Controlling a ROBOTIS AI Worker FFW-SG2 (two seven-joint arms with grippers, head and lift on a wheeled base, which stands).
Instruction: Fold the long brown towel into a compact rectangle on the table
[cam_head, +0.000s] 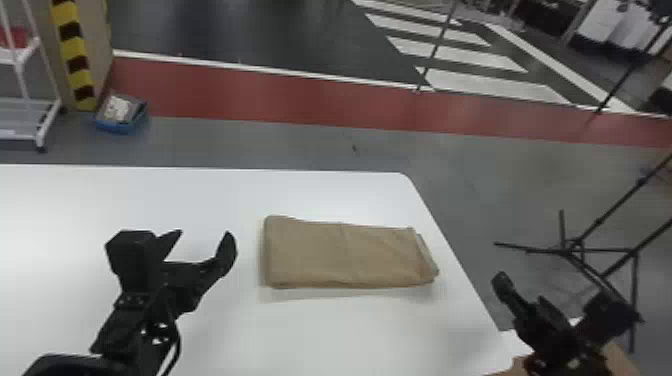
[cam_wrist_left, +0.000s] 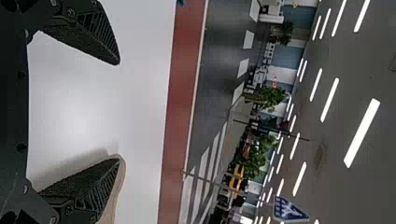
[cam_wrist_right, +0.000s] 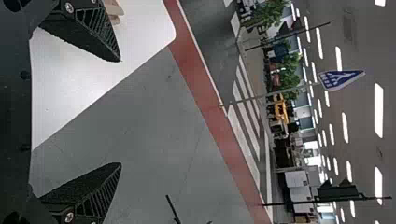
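The brown towel (cam_head: 345, 255) lies folded into a flat, compact rectangle on the white table, its layered edges slightly uneven at the right end. To its left, my left gripper (cam_head: 205, 240) stands open above the table, holding nothing. Off the table's right edge is my right gripper (cam_head: 520, 290). In the left wrist view the left gripper (cam_wrist_left: 116, 111) has its fingers wide apart, with part of the towel (cam_wrist_left: 120, 186) behind one of them. Wide apart too are the fingers of the right gripper (cam_wrist_right: 120, 112) in the right wrist view, where a bit of towel (cam_wrist_right: 113, 10) shows past one finger.
The white table (cam_head: 210, 195) ends in a slanted right edge close to the towel's right end. Black tripod legs (cam_head: 575, 247) stand on the floor to the right. A blue bin (cam_head: 121, 114) and a white rack (cam_head: 25, 105) are on the floor beyond the table at left.
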